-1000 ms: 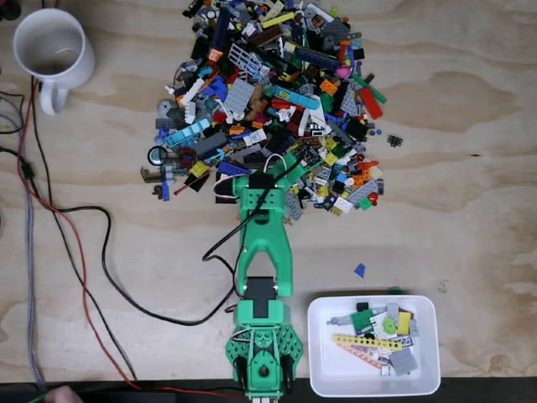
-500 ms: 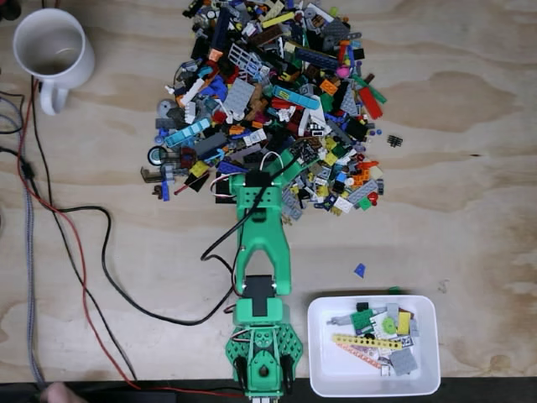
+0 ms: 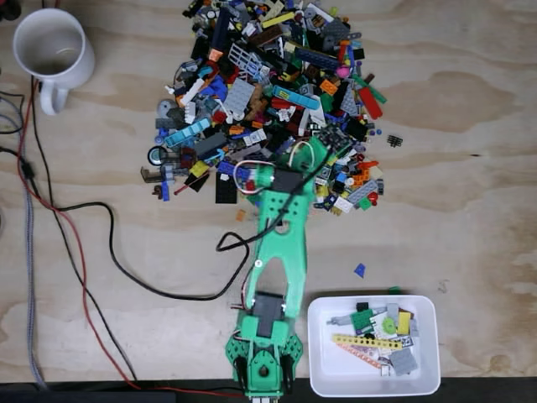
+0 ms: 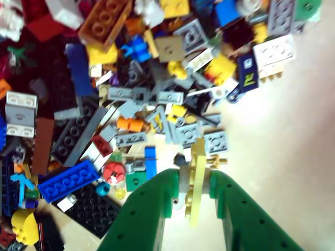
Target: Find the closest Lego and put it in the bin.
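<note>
One pale-yellow flat Lego piece (image 4: 196, 180) sits between the green two-finger gripper (image 4: 194, 201) in the wrist view, standing on edge w/ its long axis running along the fingers, top end poking out toward the multicoloured pile of loose Lego pieces (image 4: 131, 94). Jaws are narrowly parted, just the piece's thickness, and appear clamped on it; a small grey bit sits against its left face, can't tell if it's a separate piece.

Going left to right in the fixed view: white round mug (image 3: 52, 50) at the far-left corner of the plywood table (image 3: 470, 168); black and red cables (image 3: 84, 252) along the left side; the Lego pile (image 3: 268, 92) at the far-edge middle w/ the gripper (image 3: 323, 144) raised above its near-right fringe; shallow white rectangular plastic bin (image 3: 319, 369) at the near edge, right of the arm's base, already holding several pieces.

Key relation: bin lies toward the base & to the right of the gripper in the fixed view, well apart from it. Judgement: next move is pull back, swing right over the bin. Risk: thin on-edge grip could slip or drag neighbours.
</note>
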Motion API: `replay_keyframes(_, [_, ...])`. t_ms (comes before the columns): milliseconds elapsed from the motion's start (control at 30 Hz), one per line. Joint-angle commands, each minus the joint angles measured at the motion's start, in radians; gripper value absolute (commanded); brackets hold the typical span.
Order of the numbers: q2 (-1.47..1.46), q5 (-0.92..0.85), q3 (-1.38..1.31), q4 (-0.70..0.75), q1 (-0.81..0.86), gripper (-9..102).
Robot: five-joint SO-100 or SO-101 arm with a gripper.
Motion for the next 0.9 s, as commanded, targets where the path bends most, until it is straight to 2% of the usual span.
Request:
replay_keyframes(0, [0.247, -0.195, -0.046, 0.037, 0.262, 0])
replay_keyframes(267, [0.555, -0.511, 0.152, 0.064, 0.706, 0])
replay_keyframes(500, [0.723, -0.675, 0.405, 0.018, 1.054, 0])
replay_keyframes(767, [0.779, -0.736, 0.699, -0.206, 1.209, 1])
replay_keyframes(867, [0.779, -0.739, 0.726, -0.238, 1.232, 10])
